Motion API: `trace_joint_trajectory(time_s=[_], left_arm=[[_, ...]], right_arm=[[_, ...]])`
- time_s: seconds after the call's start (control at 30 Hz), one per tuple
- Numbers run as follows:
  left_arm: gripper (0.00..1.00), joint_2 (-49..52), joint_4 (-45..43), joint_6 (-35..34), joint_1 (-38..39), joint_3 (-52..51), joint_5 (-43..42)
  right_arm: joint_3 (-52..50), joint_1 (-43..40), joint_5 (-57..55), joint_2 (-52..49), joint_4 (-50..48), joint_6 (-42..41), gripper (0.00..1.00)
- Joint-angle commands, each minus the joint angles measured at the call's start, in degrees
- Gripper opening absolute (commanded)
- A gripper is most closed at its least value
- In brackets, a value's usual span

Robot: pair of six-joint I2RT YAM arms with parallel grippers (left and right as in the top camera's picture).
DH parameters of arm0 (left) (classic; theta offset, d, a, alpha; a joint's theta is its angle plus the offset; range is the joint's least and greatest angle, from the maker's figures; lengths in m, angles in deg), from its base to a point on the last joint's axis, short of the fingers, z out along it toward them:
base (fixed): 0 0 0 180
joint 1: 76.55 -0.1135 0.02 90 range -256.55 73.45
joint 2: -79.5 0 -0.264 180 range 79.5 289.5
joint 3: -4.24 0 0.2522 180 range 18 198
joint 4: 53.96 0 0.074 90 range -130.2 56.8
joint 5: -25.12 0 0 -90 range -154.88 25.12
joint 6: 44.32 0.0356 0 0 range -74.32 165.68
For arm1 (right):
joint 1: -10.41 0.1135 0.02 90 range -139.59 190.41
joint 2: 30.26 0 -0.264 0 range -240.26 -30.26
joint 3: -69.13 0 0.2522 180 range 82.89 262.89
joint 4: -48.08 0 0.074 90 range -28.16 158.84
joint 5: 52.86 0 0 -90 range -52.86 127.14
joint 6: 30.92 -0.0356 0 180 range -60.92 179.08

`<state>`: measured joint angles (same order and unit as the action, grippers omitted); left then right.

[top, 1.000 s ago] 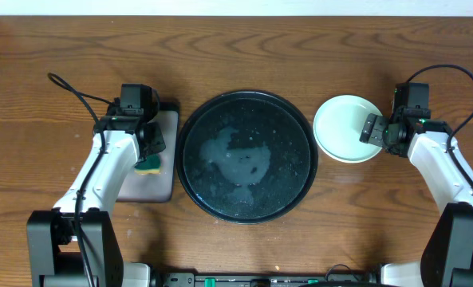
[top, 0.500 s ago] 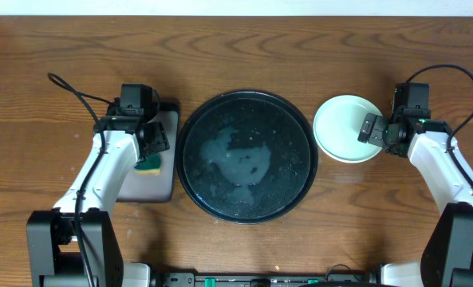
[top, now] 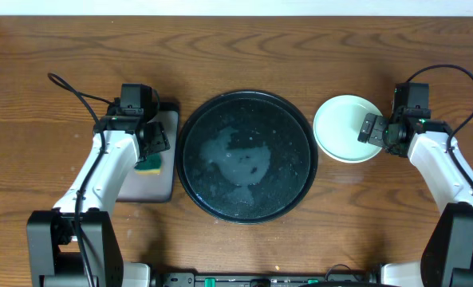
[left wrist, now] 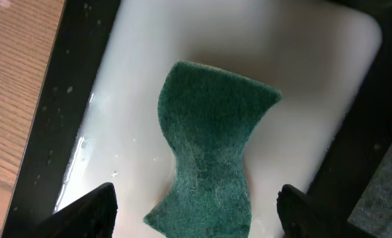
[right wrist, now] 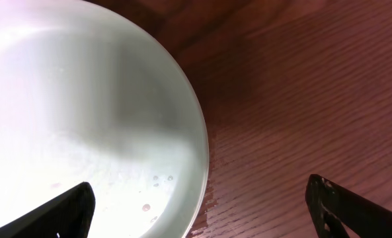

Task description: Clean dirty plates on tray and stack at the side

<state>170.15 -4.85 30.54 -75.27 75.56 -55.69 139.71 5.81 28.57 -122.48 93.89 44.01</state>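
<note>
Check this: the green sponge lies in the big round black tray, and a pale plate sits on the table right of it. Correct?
No. The green sponge lies in the small rectangular tray, as the left wrist view shows; the pale plate does sit on the table right of the round black tray.

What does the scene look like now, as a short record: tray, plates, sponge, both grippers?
tray: centre, wet, no plates on it
plates: on the table, right of the tray; how many cannot be told from above
sponge: green, lying in the small tray, left of the tray
left gripper: open, above the sponge, not gripping it
right gripper: open, over the plates' right edge, holding nothing
</note>
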Motion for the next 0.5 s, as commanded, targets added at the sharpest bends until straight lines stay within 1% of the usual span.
trace_joint_trajectory(time_s=[0.0,0.47], left_arm=[[0.78,-0.3,-0.1,0.1,-0.2,1.2,0.3],[0.79,-0.3,-0.1,0.1,-0.2,1.2,0.3]], right_arm=[[-0.4,-0.2,-0.2,0.3,0.0,-0.3,0.99],[-0.4,-0.1,-0.2,1.4,0.1,-0.3,0.99]])
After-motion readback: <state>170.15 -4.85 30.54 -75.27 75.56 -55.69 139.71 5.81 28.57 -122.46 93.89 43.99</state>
